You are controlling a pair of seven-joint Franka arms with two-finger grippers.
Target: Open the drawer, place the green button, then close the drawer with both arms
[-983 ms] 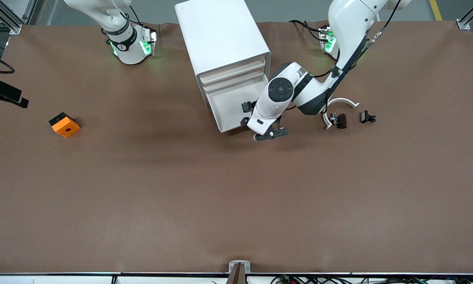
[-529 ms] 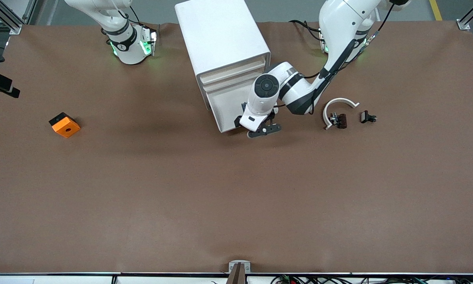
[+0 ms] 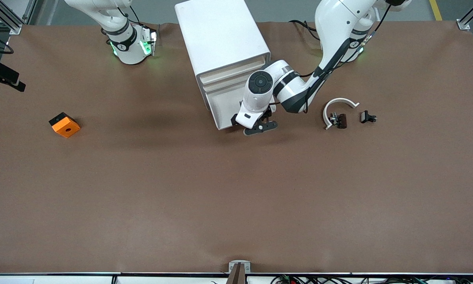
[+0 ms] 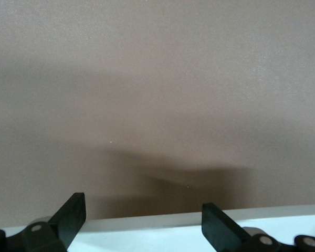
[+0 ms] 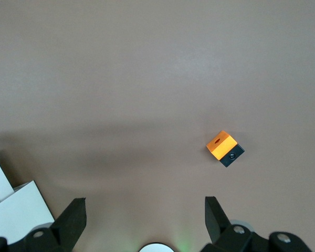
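A white cabinet [image 3: 223, 39] stands at the table's [image 3: 236, 189] robot edge, between the two arm bases. Its lowest drawer [image 3: 228, 106] is pulled out toward the front camera, a shallow white tray. The left arm reaches down to the drawer's front corner, and the left gripper [image 4: 142, 223] sits at the drawer's front edge with its fingers [image 4: 71, 212] spread apart, holding nothing; the white rim shows between them. The right gripper [image 5: 144, 218] waits high above the table near its base, fingers parted and empty. An orange cube [image 3: 64, 124] lies toward the right arm's end. A small black part rests on the table toward the left arm's end, beside a brown part [image 3: 340, 120] with a white arc.
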